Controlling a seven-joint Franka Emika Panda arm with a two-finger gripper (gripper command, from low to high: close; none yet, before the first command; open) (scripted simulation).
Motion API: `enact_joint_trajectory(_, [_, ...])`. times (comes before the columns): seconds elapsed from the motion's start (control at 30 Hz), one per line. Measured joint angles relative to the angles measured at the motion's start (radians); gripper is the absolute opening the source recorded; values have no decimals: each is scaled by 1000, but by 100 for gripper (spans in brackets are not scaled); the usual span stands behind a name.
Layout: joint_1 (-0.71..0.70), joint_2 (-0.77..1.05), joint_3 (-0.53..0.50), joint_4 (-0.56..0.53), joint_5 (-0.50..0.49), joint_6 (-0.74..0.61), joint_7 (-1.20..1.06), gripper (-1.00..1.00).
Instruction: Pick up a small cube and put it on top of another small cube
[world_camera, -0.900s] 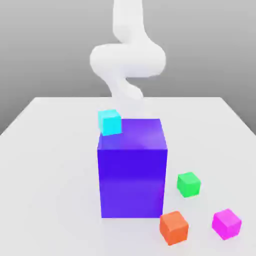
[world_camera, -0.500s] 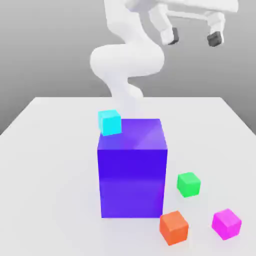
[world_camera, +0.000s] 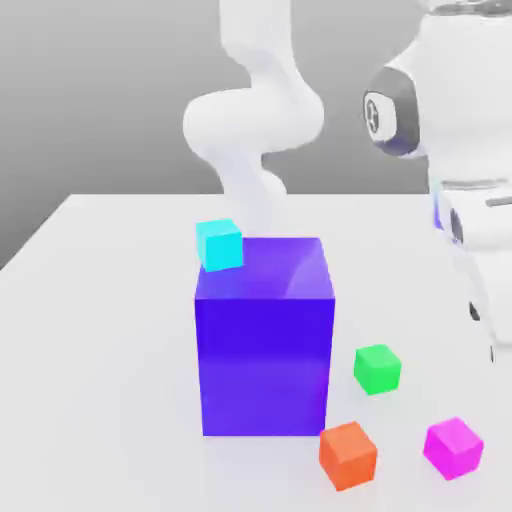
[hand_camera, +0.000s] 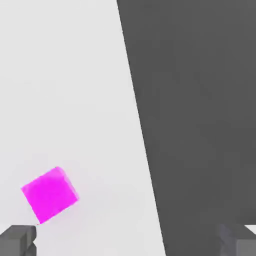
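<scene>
The small magenta cube (world_camera: 454, 447) rests on the white table (world_camera: 100, 330) in the lower right of the exterior frame, free of any contact. The orange cube (world_camera: 348, 455) sits just beside it toward the exterior view's left, and the green cube (world_camera: 377, 368) lies a little farther up the frame. The large blue-purple block (world_camera: 264, 335) stands at frame centre, with the cyan cube (world_camera: 220, 244) at its upper-left corner. The white arm (world_camera: 255, 110) rises behind the block, and its forward links fill the right edge of the exterior frame above the magenta cube.

In the hand view, the gripper (hand_camera: 131, 241) is spread wide, with one dark fingertip (hand_camera: 17, 241) at each lower corner of the frame and nothing held between them. The magenta cube (hand_camera: 50, 194) lies on the table, close to one fingertip. The table edge runs down the frame's middle.
</scene>
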Motion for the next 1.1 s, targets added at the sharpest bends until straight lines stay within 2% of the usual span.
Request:
enact_joint_trajectory(0.27, [41, 215, 36, -28, -131, 107, -194, 0])
enact_joint_trajectory(0.4, [33, 358, 53, -3, -126, 216, -218, 0])
enact_joint_trajectory(0.43, [30, 382, 57, 2, -122, 235, -220, -100])
enact_joint_trajectory(0.67, [30, 382, 57, 2, -124, 232, -220, -100])
enact_joint_trajectory(0.83, [43, 221, 39, -38, -144, 110, -201, -100])
enact_joint_trajectory(1.1, [62, -43, 39, -278, -147, 71, -107, -100])
